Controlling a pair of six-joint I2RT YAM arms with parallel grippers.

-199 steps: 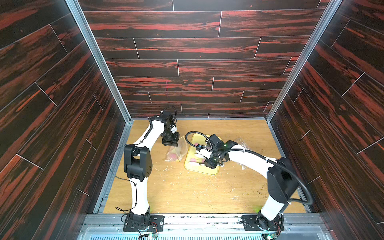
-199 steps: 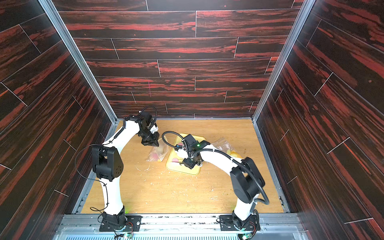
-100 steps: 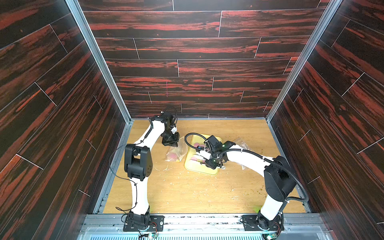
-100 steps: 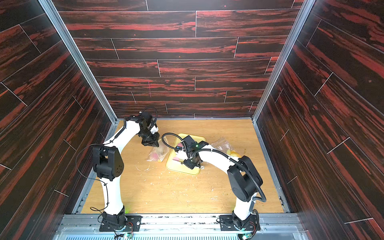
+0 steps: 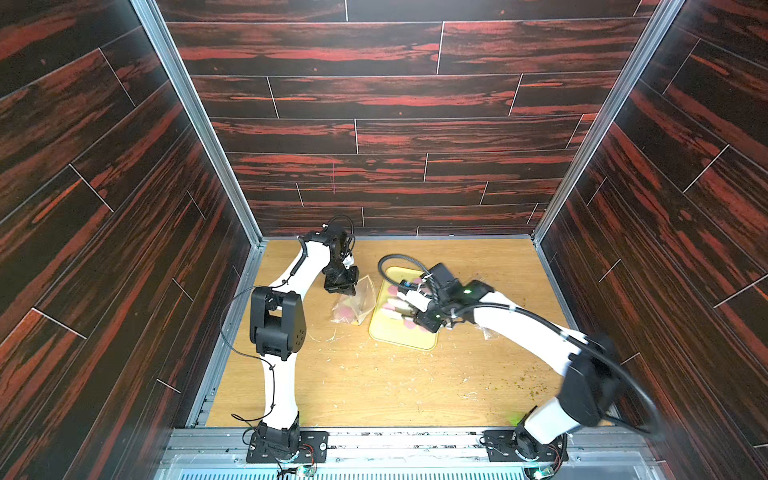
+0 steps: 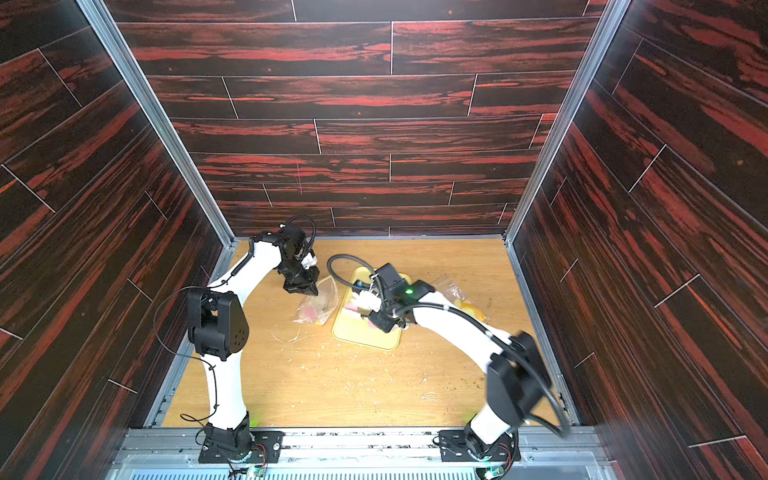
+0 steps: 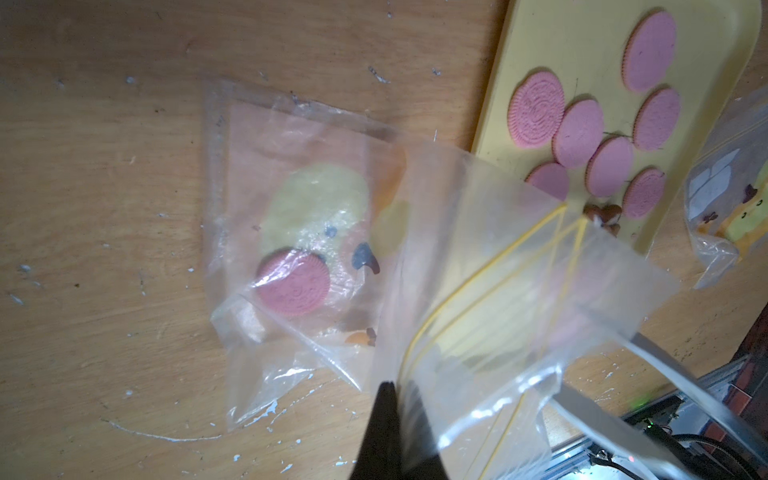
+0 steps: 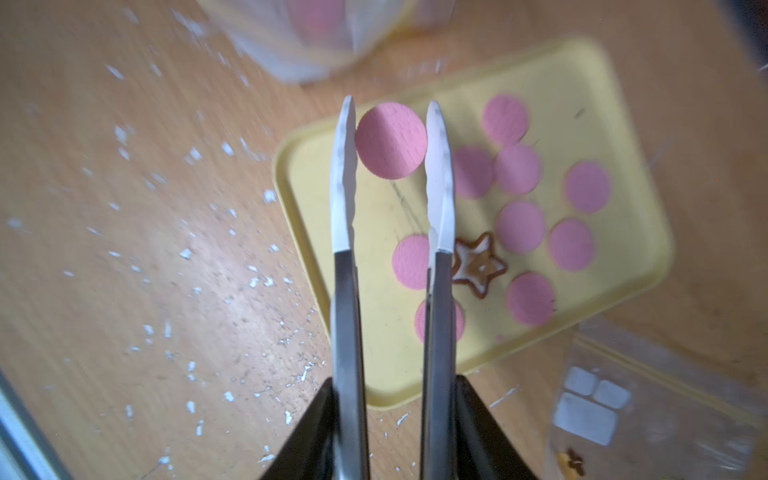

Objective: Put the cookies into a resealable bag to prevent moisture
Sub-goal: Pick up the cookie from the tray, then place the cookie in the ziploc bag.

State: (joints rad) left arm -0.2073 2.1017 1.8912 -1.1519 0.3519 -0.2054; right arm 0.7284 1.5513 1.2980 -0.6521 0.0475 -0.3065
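Several pink round cookies [image 8: 519, 168] and a brown star cookie [image 8: 478, 264] lie on the yellow tray [image 8: 615, 104]. My right gripper [image 8: 395, 386] is shut on metal tongs [image 8: 345, 291]. The tongs' white tips pinch one pink cookie [image 8: 390, 140] above the tray's edge. In both top views the right gripper [image 5: 430, 316] [image 6: 384, 318] hangs over the tray [image 5: 399, 338]. My left gripper [image 7: 401, 395] [image 5: 341, 286] is shut on the lip of the clear resealable bag [image 7: 498, 291] [image 5: 353, 301], holding its mouth up and open. One pink cookie [image 7: 293, 282] lies inside the bag.
A second clear bag [image 8: 623, 395] [image 6: 459, 297] with white squares and yellow pieces lies on the wooden table, right of the tray. White crumbs [image 8: 187, 253] are scattered over the table. Dark walls close in the left, right and back sides.
The tongs have narrowed onto a pink cookie, and the right gripper has risen slightly. The left gripper has kept still with the bag.
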